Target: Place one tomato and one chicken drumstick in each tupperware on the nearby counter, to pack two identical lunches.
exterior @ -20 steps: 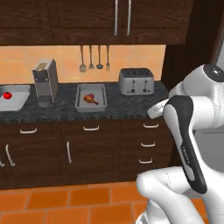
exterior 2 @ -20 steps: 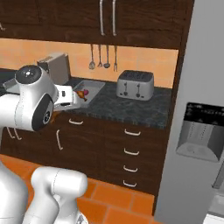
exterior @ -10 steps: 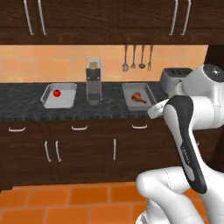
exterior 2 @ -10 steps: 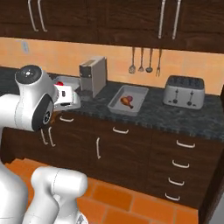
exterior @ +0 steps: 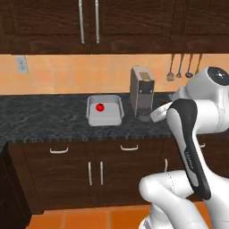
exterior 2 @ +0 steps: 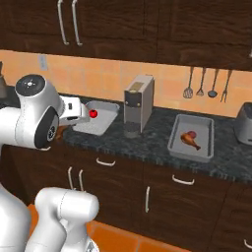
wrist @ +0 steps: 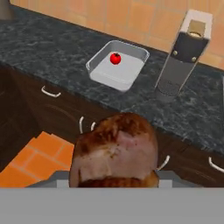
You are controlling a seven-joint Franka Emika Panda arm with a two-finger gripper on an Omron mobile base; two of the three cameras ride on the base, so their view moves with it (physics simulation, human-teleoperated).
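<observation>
Tabletop [exterior: 49, 112]: black stone with grey marbling, set above dark brown drawers and cupboard doors with silver handles. Against the picture of half a second ago the whole scene is displaced rightward in both base views; this is read as travel of the base, not of the items.

Coffee machine [exterior: 142, 93]: tall, beige-grey, stood upright on the tabletop just beside the left tray; now seen near the arm in the left base view, where earlier it was seen near mid-frame.

Tupperware, left [exterior: 91, 117]: shallow light grey tray, now brought near the centre of the left base view. One tomato [exterior: 100, 107] is held in it, toward the back, clear of the rim.

Tupperware, right [exterior 2: 178, 129]: a like tray, placed on the far side of the coffee machine. One chicken drumstick [exterior 2: 191, 139] is laid in it.

Utensils [exterior 2: 201, 82]: hung on the orange wall above the right tray.

Gripper [wrist: 114, 181]: fingertips are covered in the hand view by a second browned drumstick [wrist: 114, 152], which is grasped and carried in front of the drawers, short of the tabletop edge. The left tray is seen beyond it.
</observation>
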